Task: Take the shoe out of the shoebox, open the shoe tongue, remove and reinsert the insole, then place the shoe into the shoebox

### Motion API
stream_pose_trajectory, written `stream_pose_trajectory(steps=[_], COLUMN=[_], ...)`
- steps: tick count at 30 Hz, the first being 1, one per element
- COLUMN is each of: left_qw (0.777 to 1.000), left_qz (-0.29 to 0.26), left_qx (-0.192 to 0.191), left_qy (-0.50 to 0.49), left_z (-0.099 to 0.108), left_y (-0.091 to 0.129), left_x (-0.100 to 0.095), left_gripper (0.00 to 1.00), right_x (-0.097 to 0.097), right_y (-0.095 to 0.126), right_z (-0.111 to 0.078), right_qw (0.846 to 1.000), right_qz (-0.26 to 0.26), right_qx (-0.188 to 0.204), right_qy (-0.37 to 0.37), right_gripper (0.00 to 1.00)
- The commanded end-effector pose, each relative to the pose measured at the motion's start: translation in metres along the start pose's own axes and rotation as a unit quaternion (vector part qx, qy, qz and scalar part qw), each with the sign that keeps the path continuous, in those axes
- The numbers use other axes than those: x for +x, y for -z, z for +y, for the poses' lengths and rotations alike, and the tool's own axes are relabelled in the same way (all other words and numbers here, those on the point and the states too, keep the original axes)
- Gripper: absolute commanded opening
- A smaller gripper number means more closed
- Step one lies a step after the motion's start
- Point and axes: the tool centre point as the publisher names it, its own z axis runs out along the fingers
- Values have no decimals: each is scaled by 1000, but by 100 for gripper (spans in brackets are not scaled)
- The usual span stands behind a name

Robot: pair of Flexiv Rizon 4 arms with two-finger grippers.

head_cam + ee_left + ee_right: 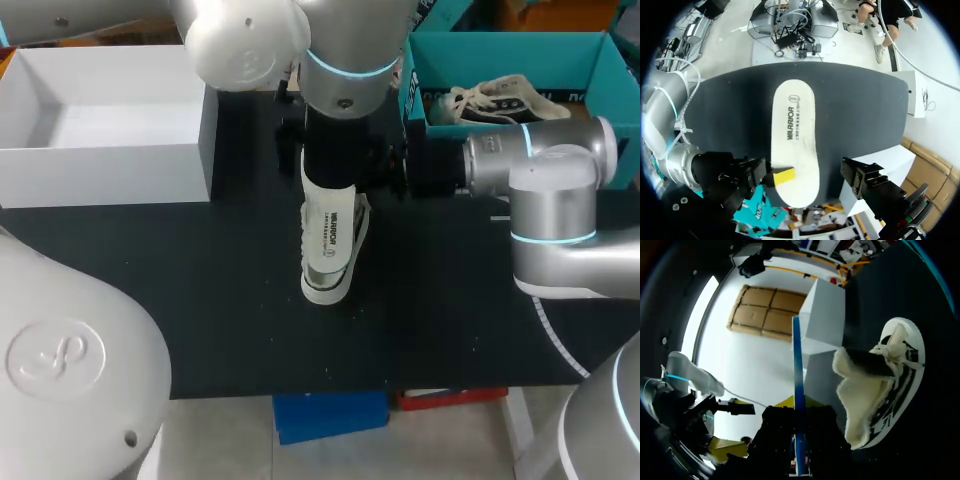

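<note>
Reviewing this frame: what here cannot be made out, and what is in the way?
Head view: the insole's top end and the right gripper's hold on it are hidden under the left arm.
Left wrist view: the shoe does not show; the insole fills the middle.
Right wrist view: the insole shows edge-on only, and the right gripper is only a dark shape.

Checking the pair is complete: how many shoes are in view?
2: a white fleece-lined sneaker on the black table; a black-and-white laced sneaker inside the teal cardboard shoebox.
</note>
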Motion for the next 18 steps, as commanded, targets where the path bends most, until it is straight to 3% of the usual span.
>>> stream_pose_trajectory(steps=[1,9,18], left_qw=[1000,1000,998], left_qz=[-8,-24,-54], left_qx=[5,3,8], left_qy=[1,12,15], left_z=[22,67,102], left_y=[-7,-19,-35], left_x=[2,4,0], left_gripper=[100,100,100], right_x=[0,0,0], right_y=[-1,-1,-1], right_z=[0,0,0], right_qw=[1000,1000,1000], right_qz=[-1,-1,-1], right_qx=[0,0,0], right_qy=[0,0,0], right_gripper=[0,0,0])
